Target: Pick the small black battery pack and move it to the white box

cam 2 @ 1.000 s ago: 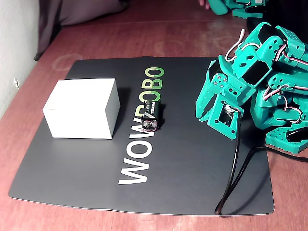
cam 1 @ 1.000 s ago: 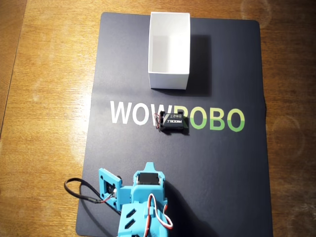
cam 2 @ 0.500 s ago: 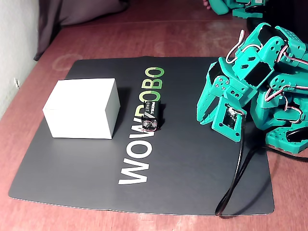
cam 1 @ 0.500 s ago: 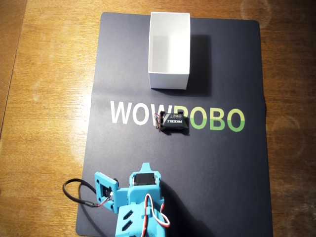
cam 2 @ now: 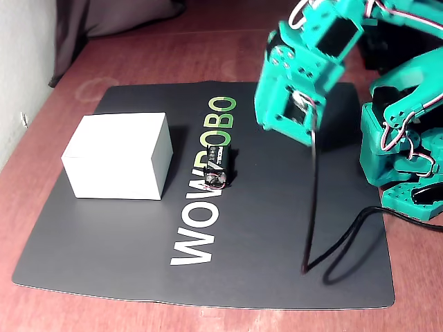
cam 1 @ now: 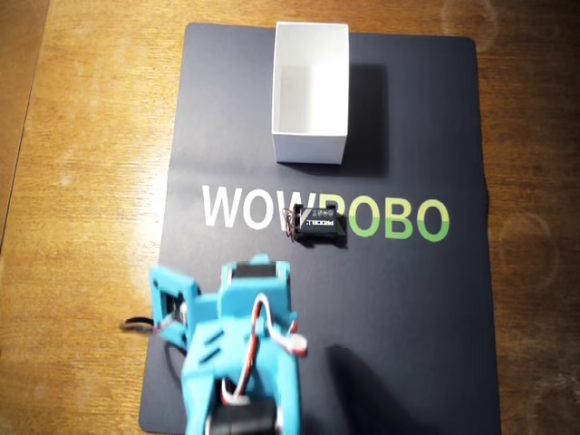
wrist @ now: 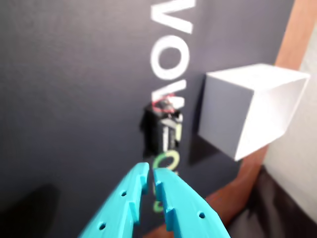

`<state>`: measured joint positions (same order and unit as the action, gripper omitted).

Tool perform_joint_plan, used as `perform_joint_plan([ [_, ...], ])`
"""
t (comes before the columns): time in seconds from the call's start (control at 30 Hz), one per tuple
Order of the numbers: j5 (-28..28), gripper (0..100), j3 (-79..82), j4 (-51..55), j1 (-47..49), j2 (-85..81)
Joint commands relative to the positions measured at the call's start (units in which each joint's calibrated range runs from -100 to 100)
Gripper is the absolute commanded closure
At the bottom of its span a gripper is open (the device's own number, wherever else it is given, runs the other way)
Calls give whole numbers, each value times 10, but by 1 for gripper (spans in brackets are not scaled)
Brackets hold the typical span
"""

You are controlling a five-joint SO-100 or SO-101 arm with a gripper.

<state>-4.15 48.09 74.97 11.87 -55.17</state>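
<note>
End effector (wrist: 150, 179): teal two-finger unit, seen from the wrist view with its fingers drawn nearly together and only a thin slit between the tips. It is clenched on nothing; no object lies between the fingers. It is raised above the mat, pointing toward the battery pack but well short of it.

Arm (cam 1: 237, 349): teal printed links with red and white servo wiring. In the overhead view it sits at the lower left of the mat. A black cable (cam 2: 313, 207) hangs from the wrist down to the mat in the fixed view.

Small black battery pack (cam 1: 319, 224): lying flat on the mat, over the middle letters of the printed WOWROBO lettering (cam 1: 245, 207), with red and black leads at one end. It is apart from the arm and untouched.

White box (cam 1: 310, 91): open at the top, empty as far as the overhead view shows, standing on the mat near the battery pack but clear of it.

Mat (cam 1: 408, 317): dark, resting on a wooden tabletop (cam 1: 82, 136).

Progress assessment: no step of the task appears completed. The pack is not grasped, not lifted and not in the box. Outstanding, in my judgement: spread the fingers, descend over the pack, grip it, carry it to the box, release.
</note>
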Motion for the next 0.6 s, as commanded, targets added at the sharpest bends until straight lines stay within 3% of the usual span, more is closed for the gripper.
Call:
perform_joint_plan([
  [0.0, 2, 99, -210, 107, -13, 147],
  [0.1, 2, 99, -321, 171, -64, 236],
  [0.27, 3, 99, -451, 172, -157, 354],
  [0.43, 96, 99, -519, 171, -211, 457],
  [0.57, 124, 99, -522, 132, -255, 512],
])
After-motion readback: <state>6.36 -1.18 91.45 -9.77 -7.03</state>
